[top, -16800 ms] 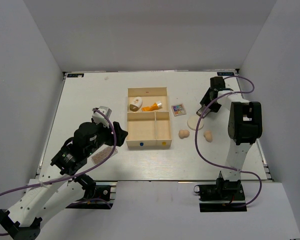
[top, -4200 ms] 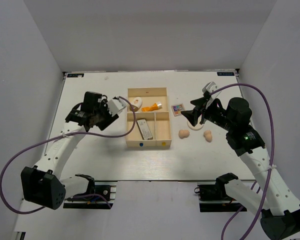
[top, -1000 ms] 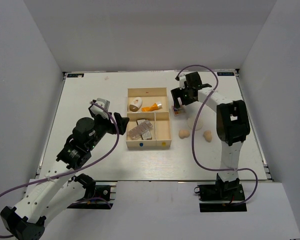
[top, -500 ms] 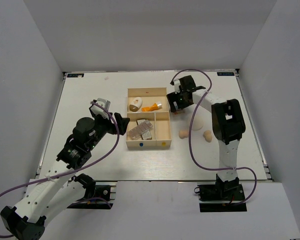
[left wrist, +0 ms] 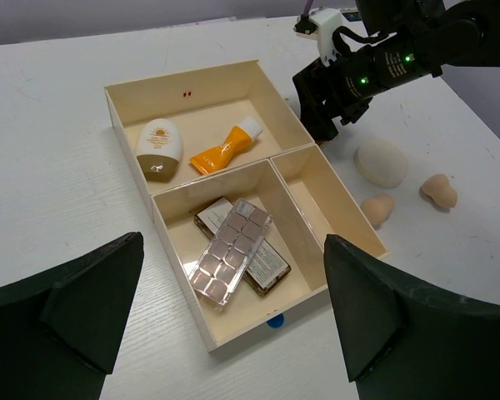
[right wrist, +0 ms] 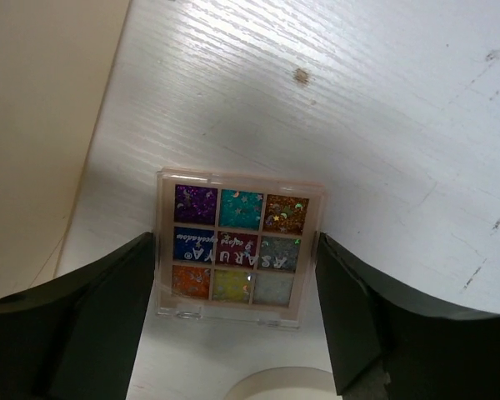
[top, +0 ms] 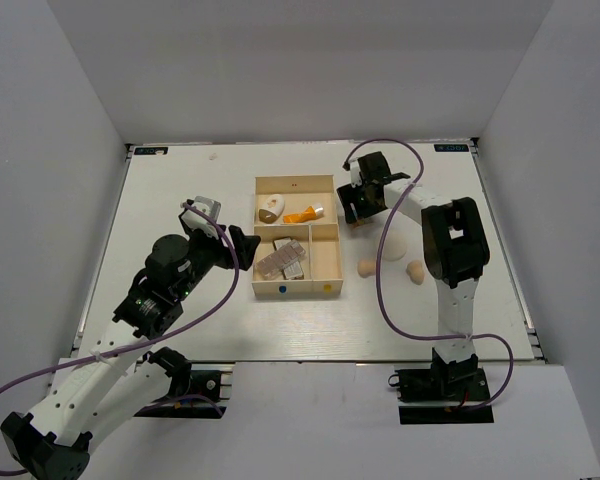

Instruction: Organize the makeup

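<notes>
The multicolour square palette (right wrist: 237,246) lies flat on the table just right of the tray. My right gripper (right wrist: 236,317) is shut on it, one finger against each side. In the top view that gripper (top: 356,213) hides the palette. Left of the tray, my left gripper (top: 242,245) hangs open and holds nothing. The speckled brown palette (left wrist: 229,258) leans across the dark flat case (left wrist: 267,265) in the front left compartment. The orange tube (left wrist: 225,146) lies in the back compartment. The cream round pad (left wrist: 382,161) and two peach sponges (left wrist: 377,208) (left wrist: 439,190) sit on the table to the right.
The pale wooden tray (top: 296,181) stands mid-table; its front right compartment (left wrist: 329,200) holds nothing. A white and brown egg-shaped bottle (left wrist: 158,148) lies beside the tube. White walls enclose the table on three sides.
My right gripper has shifted slightly left and down over the multicolour palette, which showed below it a second ago in the top view. The left arm has not moved in the last second.
</notes>
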